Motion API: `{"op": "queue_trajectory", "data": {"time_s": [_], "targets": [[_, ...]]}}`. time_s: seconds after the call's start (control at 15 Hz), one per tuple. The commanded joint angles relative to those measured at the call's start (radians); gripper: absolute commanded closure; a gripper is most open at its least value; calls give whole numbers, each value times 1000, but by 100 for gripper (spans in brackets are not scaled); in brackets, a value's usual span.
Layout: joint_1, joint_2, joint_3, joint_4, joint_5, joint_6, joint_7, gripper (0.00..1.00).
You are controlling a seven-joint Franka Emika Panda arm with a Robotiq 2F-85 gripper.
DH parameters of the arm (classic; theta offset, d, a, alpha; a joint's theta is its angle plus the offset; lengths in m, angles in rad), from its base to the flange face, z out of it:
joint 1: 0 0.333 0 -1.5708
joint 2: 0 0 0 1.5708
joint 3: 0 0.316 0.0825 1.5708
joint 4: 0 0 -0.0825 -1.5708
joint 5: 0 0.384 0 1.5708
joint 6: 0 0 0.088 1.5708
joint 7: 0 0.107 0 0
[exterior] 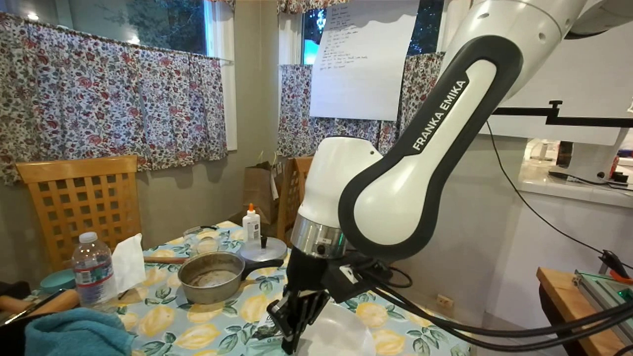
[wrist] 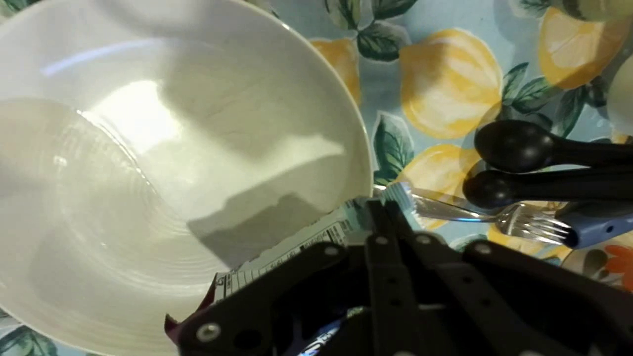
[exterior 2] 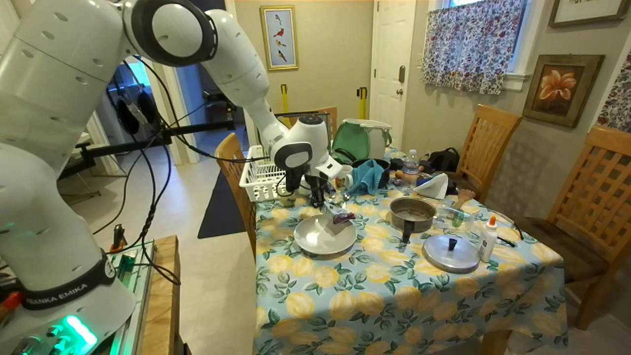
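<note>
While tool pinches one end, packet overhangs bowl.

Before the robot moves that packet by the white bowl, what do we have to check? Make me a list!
1. Fingers shut on the packet: ok, they pinch one end.
2. White bowl sitting upright on the tablecloth: ok.
3. Packet not touching the bowl: cannot tell; it crosses the rim in the wrist view, but no view settles contact.
4. Fork well away from the bowl: not ok; its handle reaches close to the rim.
5. Packet sealed: cannot tell; part of it is hidden.
6. Glue bottle upright and away from the bowl: ok.
</note>
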Motion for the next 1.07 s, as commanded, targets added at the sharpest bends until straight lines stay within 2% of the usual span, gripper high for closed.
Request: {"op": "queue_trajectory", "data": {"time_s": [0.0, 0.73, 0.8, 0.87, 1.0], "targets": [[3, -66, -8, -87, 55, 5, 24, 100], [-5, -56, -23, -87, 74, -64, 34, 100], [0, -55, -27, -85, 69, -74, 35, 74], [2, -55, -30, -84, 68, -81, 38, 72], [0, -58, -27, -84, 67, -92, 32, 60]]}}
